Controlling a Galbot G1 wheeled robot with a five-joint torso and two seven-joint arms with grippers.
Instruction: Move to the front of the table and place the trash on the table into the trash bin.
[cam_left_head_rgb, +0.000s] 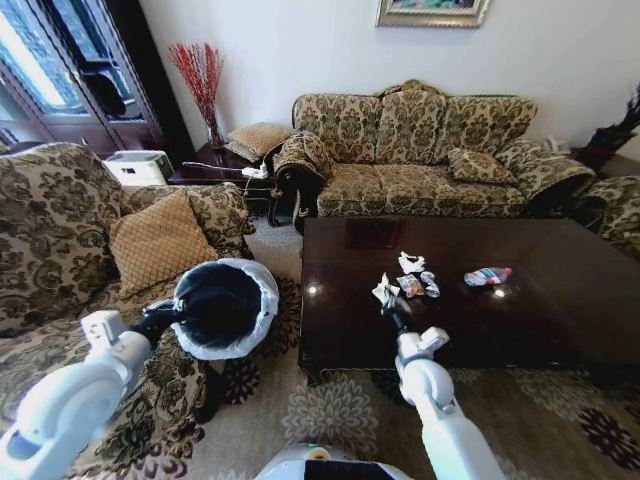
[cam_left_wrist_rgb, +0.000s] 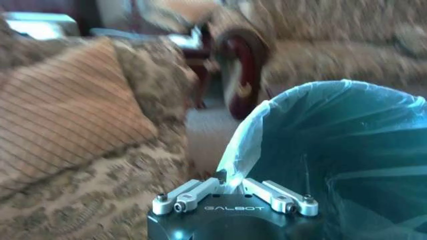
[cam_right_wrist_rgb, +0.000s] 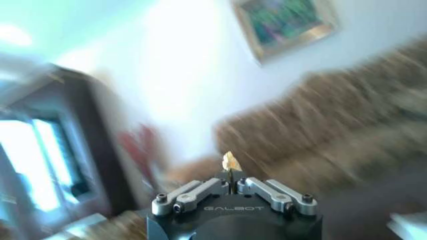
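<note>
The left gripper (cam_left_head_rgb: 172, 311), nearest the camera at lower left, has its fingers clenched on the rim of the trash bin (cam_left_head_rgb: 226, 308), held up beside the armchair (cam_left_head_rgb: 70, 250) left of the worktop (cam_left_head_rgb: 480, 320). The right gripper (cam_left_head_rgb: 390, 303) hangs over the worktop's near-left part, fingers pinching a small scrap (cam_right_wrist_rgb: 230, 161). More trash (cam_left_head_rgb: 418, 278) and a crushed bottle (cam_left_head_rgb: 487, 276) lie mid-worktop, right of it.

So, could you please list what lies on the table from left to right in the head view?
Crumpled white paper scrap by the right gripper → white paper bit, farther back → crinkled wrappers → crushed plastic bottle.
</note>
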